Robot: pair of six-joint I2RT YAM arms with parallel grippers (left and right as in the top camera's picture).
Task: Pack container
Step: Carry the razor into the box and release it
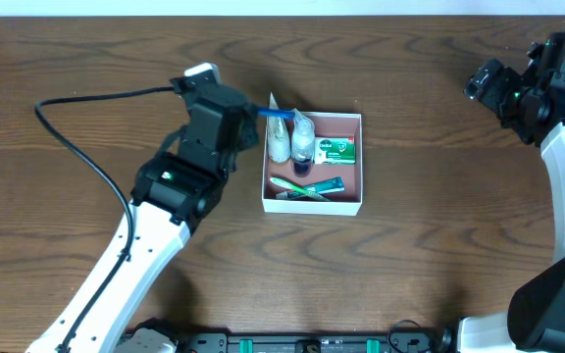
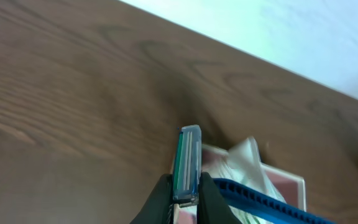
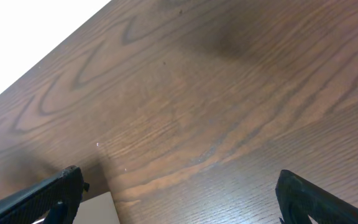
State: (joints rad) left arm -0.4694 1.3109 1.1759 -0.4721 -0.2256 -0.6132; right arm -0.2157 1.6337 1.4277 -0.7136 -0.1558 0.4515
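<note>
Container sits around the middle of the wooden worktop, white walls outside, pinkish inside, and it's got stuff in it: a green-and-white soap box towards the far right side, a green tube lying along the near wall, and a couple of clear-wrapped white bundles on the left. Left hand is clamped tight on a razor, its green-and-white head poking out past the fingertips and its blue handle reaching over the far left corner of the box. Can't tell if the razor touches anything inside. Right hand is way off near the far right corner of the worktop, fingers spread wide with nothing between them
</note>
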